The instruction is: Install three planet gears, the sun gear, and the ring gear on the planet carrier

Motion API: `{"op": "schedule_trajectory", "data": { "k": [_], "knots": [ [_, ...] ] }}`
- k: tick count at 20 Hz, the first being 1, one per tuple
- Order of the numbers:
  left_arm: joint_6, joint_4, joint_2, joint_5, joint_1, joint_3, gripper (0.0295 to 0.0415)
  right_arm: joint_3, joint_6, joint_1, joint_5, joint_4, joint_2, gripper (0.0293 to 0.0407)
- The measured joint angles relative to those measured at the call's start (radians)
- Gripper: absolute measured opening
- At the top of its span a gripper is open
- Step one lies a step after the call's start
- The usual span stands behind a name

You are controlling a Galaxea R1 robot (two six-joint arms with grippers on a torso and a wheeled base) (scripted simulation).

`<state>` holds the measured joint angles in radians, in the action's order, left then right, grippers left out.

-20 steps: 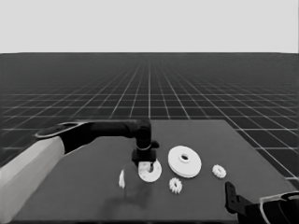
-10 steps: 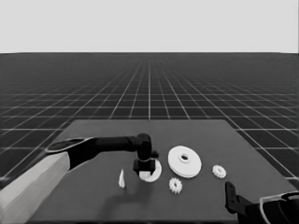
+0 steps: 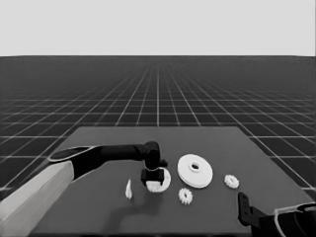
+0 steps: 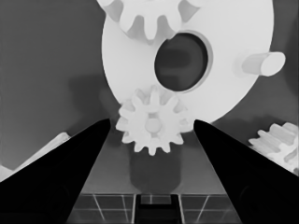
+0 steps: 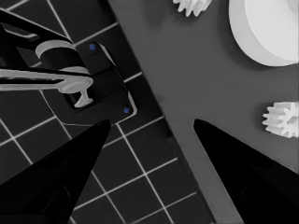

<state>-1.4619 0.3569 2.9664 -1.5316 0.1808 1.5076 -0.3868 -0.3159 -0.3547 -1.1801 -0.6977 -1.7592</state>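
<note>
Left tool (image 3: 154,178) is down at the smaller round part (image 3: 163,180), near the middle of the desk (image 3: 98,207), its arm reaching in from the left. Its wrist view shows the two fingers (image 4: 70,163) spread wide and gripping nothing. Between them, apart from both, a small gear (image 4: 152,125) sits at the rim of the smaller round part (image 4: 233,70). A second gear (image 4: 149,18) lies on the same part on the far side of its central hole. A short peg (image 4: 261,63) stands out from the part's face beside the hole.

Thin white piece (image 3: 128,189) stands on the desk just left of the tool, apart from the smaller round part. Larger round part (image 3: 195,171) lies flat to the right of the smaller one, close beside it; whether they touch I cannot tell. One loose gear (image 3: 185,195) lies in front of the larger round part, nearer the camera. Another loose gear (image 3: 231,181) lies to its right, apart from it.

Right tool (image 3: 243,210) waits at the lower right corner of the head view, off the parts. Its wrist view shows the fingers (image 5: 233,154) parted and empty, over the desk's corner and the floor's grid (image 5: 140,177). That view also catches the larger round part (image 5: 266,32), the two loose gears, and dark machinery (image 5: 84,84) with blue lights past the desk edge.
</note>
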Motion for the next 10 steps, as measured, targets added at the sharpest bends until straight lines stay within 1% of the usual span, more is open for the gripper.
{"op": "schedule_trajectory", "data": {
  "k": [1,2,3,6,10],
  "knots": [
    [-0.036,-0.063,-0.012,-0.022,-0.059,-0.053,0.0385,0.000,0.000,0.000,0.000,0.000,0.000,0.0385],
    [-0.054,-0.105,-0.016,-0.029,-0.106,-0.077,0.0385,0.000,0.000,0.000,0.000,0.000,0.000,0.0385],
    [-0.062,-0.130,-0.018,-0.032,-0.133,-0.088,0.0385,0.000,0.000,0.000,0.000,0.000,0.000,0.0385],
    [-0.069,-0.160,-0.019,-0.033,-0.163,-0.096,0.0385,0.000,0.000,0.000,0.000,0.000,0.000,0.0385],
    [-0.070,-0.167,-0.019,-0.033,-0.169,-0.097,0.0385,0.000,0.000,0.000,0.000,0.000,0.000,0.0385]
  ]
}}
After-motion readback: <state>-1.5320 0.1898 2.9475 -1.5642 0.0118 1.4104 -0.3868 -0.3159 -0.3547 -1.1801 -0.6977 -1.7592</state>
